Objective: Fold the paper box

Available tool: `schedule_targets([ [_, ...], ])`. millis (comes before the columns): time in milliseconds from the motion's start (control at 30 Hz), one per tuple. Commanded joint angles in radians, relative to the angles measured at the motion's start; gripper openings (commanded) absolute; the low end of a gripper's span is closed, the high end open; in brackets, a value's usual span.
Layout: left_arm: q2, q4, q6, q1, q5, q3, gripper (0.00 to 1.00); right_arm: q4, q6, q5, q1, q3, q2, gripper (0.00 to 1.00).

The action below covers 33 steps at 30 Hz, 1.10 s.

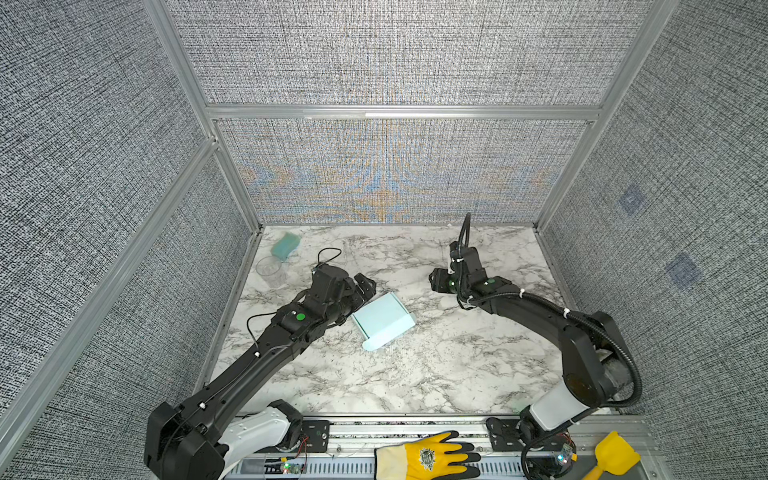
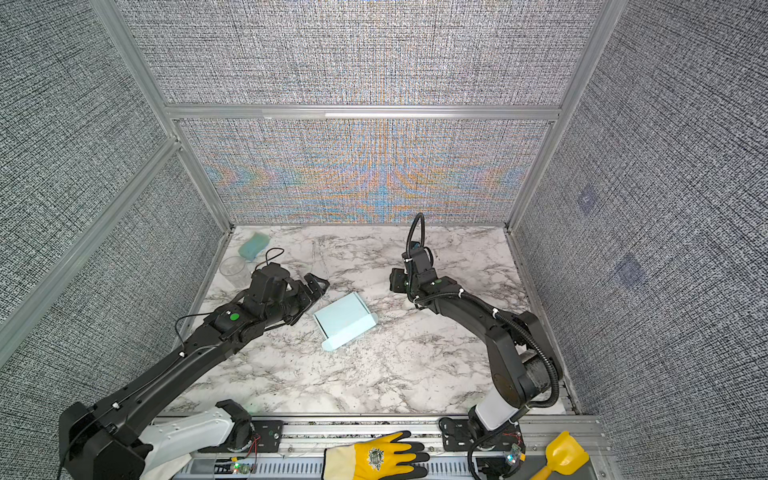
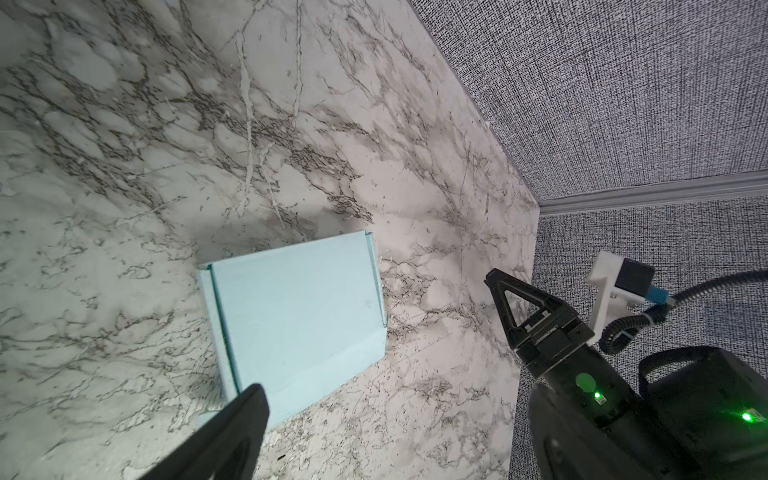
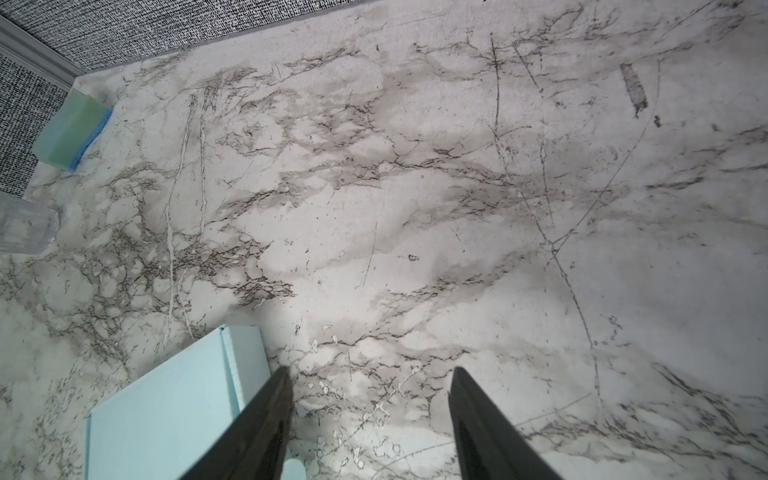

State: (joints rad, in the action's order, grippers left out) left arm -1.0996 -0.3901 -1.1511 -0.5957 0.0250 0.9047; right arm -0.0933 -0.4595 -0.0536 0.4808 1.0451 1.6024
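Marble table [image 1: 436, 365], paper box [image 1: 384, 318] near centre

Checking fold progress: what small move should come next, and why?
Probably lower the open left pincer onto the rounded tab jutting from the box's near corner and tuck it in. The box lies closed; the left pincer is beside it, the open right pincer farther off.

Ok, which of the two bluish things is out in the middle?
The paper box: pale light-blue cardboard lying mid-table. The sponge is darker teal and sits in the far left corner by the clear cup.
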Motion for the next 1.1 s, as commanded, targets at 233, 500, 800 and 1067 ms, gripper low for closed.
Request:
schedule_targets([
  [233,0.036,0.143,0.171,0.085,0.059,-0.145,0.97,0.031,0.05,0.115,0.01,-0.008,0.001,0.62],
  [500,-0.011,0.176,0.193,0.085,0.153,-0.204,0.95,-0.044,0.086,0.241,0.047,0.0,0.005,0.62],
  [800,-0.138,0.216,0.167,0.011,0.142,-0.262,0.91,-0.063,0.056,0.289,0.119,-0.018,0.04,0.62],
  [1067,-0.246,0.298,0.181,0.02,0.116,-0.253,0.91,-0.054,0.026,0.292,0.132,-0.01,0.056,0.62],
])
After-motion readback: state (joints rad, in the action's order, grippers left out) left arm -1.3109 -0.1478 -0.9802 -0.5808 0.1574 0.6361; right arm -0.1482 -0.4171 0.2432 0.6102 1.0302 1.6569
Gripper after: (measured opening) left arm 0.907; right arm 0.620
